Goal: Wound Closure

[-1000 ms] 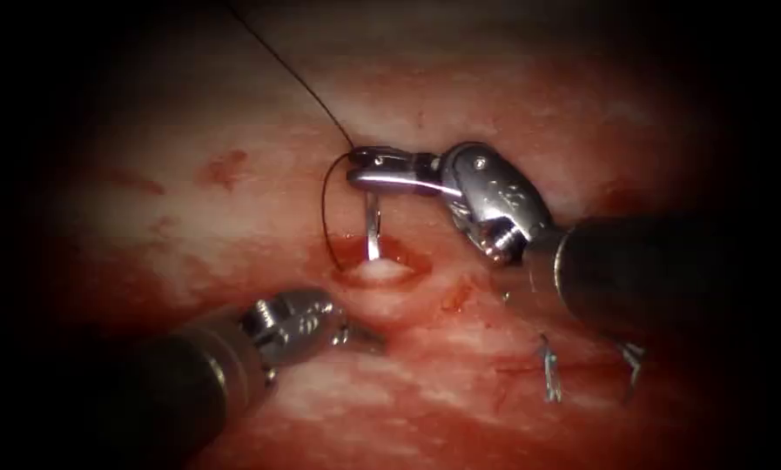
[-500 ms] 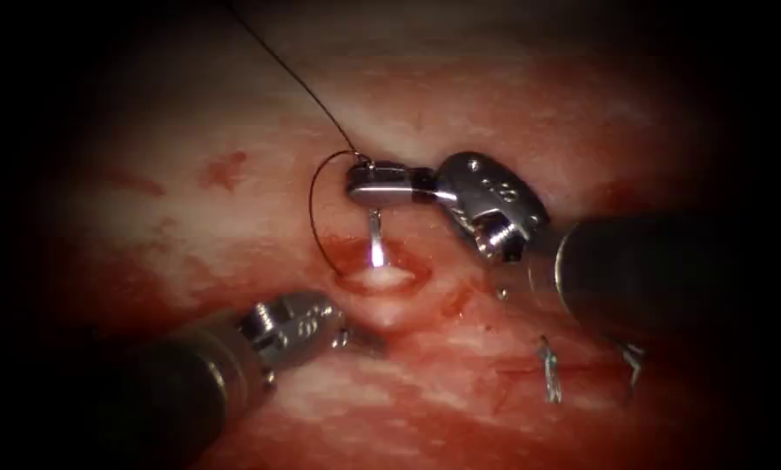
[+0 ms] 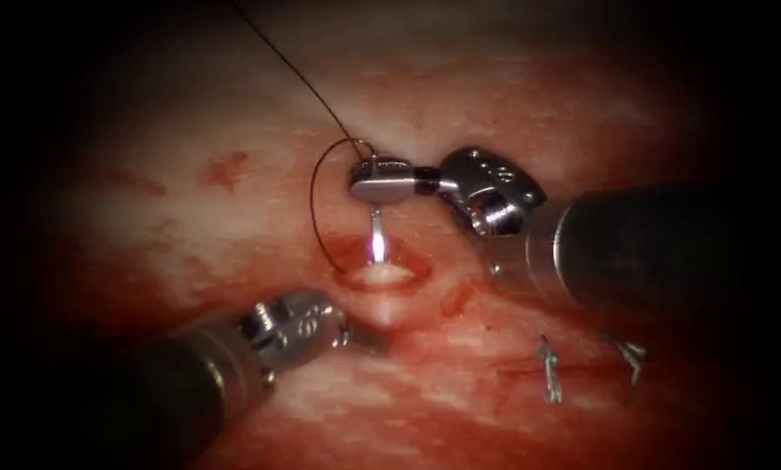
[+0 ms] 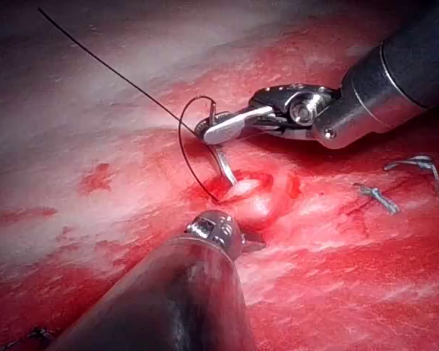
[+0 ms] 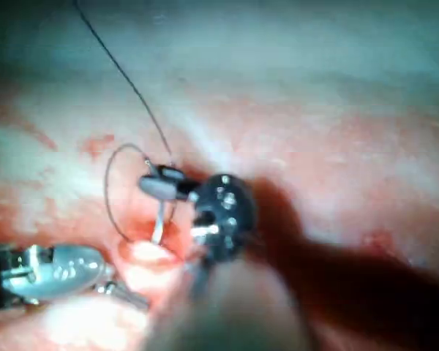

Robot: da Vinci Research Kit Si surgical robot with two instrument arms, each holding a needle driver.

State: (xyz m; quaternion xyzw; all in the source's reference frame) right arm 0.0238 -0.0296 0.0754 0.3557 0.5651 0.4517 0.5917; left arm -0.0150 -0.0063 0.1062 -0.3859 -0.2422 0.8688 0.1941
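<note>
Over reddened tissue (image 3: pixel 233 235), R tool (image 3: pixel 381 184) pinches needle (image 3: pixel 376 237) entering cut (image 3: pixel 381 275); L tool (image 3: pixel 360 338) closed, empty.

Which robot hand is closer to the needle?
Right. The right hand grips the needle near its thread end, above the cut. The left hand sits below the cut, apart from it.

Above the cut (image 3: pixel 381 277): blocked by the right tool (image 3: pixel 380 184), clamped on the needle (image 3: pixel 376 237) near its tail end, tip sunk in the tissue (image 3: pixel 190 218) at the cut's upper edge. Left of the cut: crossed by a thread (image 3: pixel 316 209) loop. Just below the cut: taken by the left tool (image 3: pixel 360 338), pressed on the tissue. Right of and below the cut: two cut thread ends (image 3: pixel 548 372). Far left of the cut: open tissue, red fluid (image 3: pixel 225 167) only.
</note>
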